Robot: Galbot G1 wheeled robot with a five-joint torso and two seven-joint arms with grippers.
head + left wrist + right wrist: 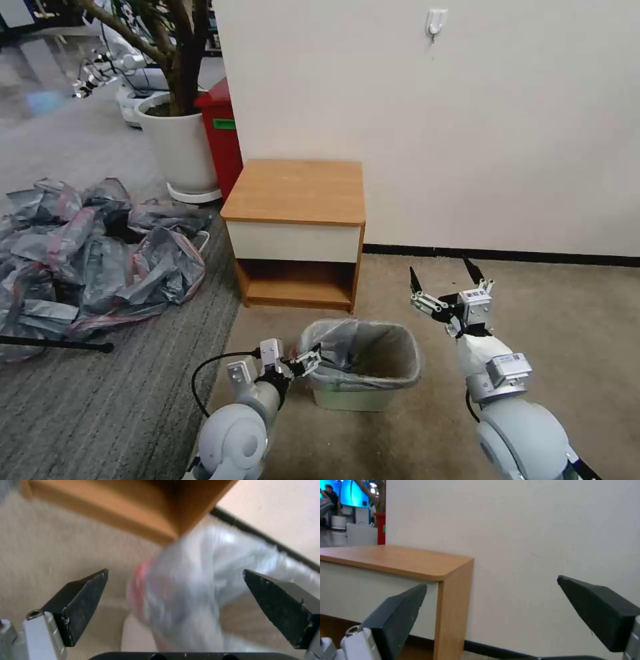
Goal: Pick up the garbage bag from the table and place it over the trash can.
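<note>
On carpet, bag [360, 347] lines can [350, 397]; my L end effector [313, 360], spread wide, should tuck rim evenly; R end effector [443, 273] apart, idle.

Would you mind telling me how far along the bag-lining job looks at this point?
Mostly done: the garbage bag already lines the trash can, its mouth folded over the rim, and the table top is bare. In hand: the left gripper sits open at the can's left rim. The right gripper hangs open, apart. Left: perhaps tidying the rim.
</note>
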